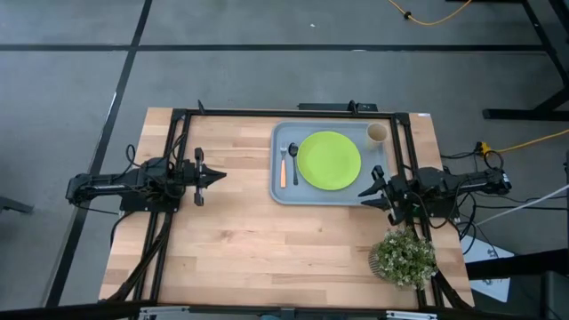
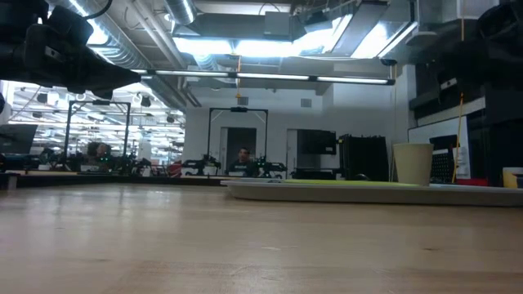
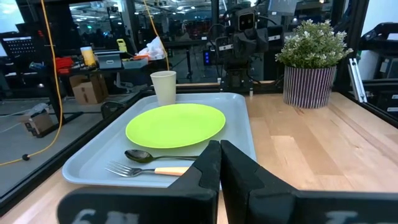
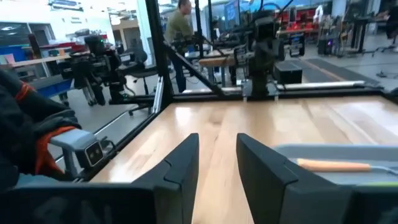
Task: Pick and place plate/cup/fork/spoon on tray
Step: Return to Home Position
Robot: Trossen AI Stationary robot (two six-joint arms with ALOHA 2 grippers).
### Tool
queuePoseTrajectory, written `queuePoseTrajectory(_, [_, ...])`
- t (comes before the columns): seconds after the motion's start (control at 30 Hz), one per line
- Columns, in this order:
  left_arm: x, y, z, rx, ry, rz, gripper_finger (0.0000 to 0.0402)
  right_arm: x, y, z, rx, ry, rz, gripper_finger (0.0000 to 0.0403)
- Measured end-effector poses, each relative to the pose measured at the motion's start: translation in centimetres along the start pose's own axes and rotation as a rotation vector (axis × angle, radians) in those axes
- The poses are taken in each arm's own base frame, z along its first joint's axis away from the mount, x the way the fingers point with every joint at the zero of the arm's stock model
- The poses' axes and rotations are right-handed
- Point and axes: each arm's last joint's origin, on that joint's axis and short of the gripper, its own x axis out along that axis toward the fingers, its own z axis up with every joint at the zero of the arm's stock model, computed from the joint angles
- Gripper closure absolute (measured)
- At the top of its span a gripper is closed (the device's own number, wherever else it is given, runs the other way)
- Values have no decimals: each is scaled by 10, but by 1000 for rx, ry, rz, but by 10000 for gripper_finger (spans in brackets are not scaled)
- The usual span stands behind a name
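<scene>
Cup upright on tray, right side; plate thin green edge; table foreground.

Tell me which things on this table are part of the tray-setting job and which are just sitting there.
Part of the job: tray, plate, cup, fork, spoon; the last four are already on the tray.
Just sitting there: potted plant, at a corner of the table.

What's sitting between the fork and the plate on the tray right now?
The spoon lies between the fork and the plate, running parallel to the fork. The high view shows it plainly.
</scene>
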Motion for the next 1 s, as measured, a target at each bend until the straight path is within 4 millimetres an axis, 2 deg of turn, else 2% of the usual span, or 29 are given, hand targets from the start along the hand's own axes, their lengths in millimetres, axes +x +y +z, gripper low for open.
queuePoseTrajectory(0.17, [0,0,0,0,0,0,401,-1,0,1,-44,-11,2,291])
queuePoseTrajectory(0.37, [0,0,0,0,0,0,401,-1,-5,0,-163,-4,-86,291])
queuePoseTrajectory(0.67, [0,0,0,0,0,0,401,-2,-20,1,-28,-8,-249,291])
queuePoseTrajectory(1.0, [0,0,0,0,0,0,401,3,-24,-8,-24,106,-271,291])
